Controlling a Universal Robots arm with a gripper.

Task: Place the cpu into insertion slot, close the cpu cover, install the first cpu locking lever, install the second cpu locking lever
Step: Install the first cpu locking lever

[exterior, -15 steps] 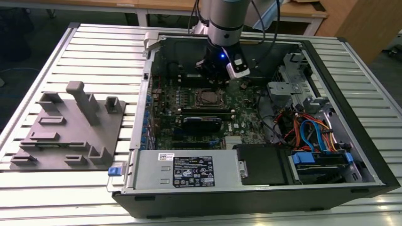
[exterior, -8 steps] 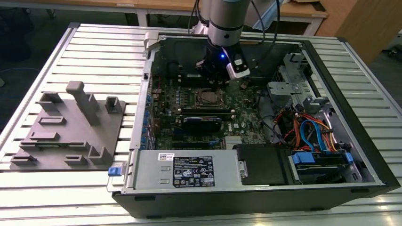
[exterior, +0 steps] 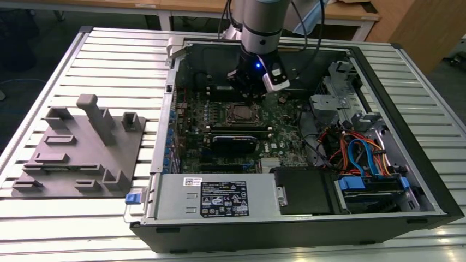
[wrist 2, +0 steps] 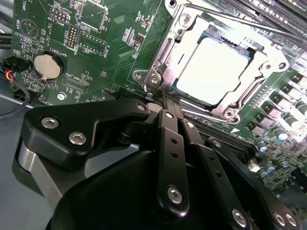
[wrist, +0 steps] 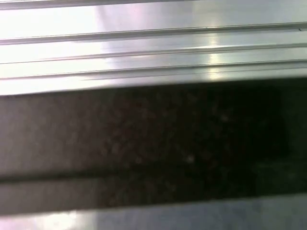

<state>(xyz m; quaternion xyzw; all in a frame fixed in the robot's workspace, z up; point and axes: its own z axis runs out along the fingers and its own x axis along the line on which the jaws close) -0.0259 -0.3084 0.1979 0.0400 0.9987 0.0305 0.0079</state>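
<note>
The cpu (wrist 2: 211,64), a flat square chip with a silver top, sits inside the insertion slot (wrist 2: 152,79) on the green motherboard (wrist 2: 105,28). The cpu cover (wrist 2: 188,23), a silvery frame with a square cut-out, lies down around the chip. In the second wrist view my gripper (wrist 2: 171,105) is shut, its two black fingers (wrist 2: 165,139) pressed together with nothing showing between them, and the tips are right at one corner of the slot's rim. A thin metal lever rod (wrist 2: 268,29) runs along the slot's other side. In the exterior view the gripper (exterior: 251,93) hangs just above the slot (exterior: 239,113).
The open computer case (exterior: 407,180) lies on a slatted metal table (exterior: 109,49). A grey fixture block (exterior: 80,147) stands at the exterior view's left. Power supply (exterior: 218,199), drive cables (exterior: 357,153), a coin cell (wrist 2: 46,65) and memory slots (wrist 2: 283,9) surround the socket. Table slats (wrist: 153,48) appear in the first wrist view.
</note>
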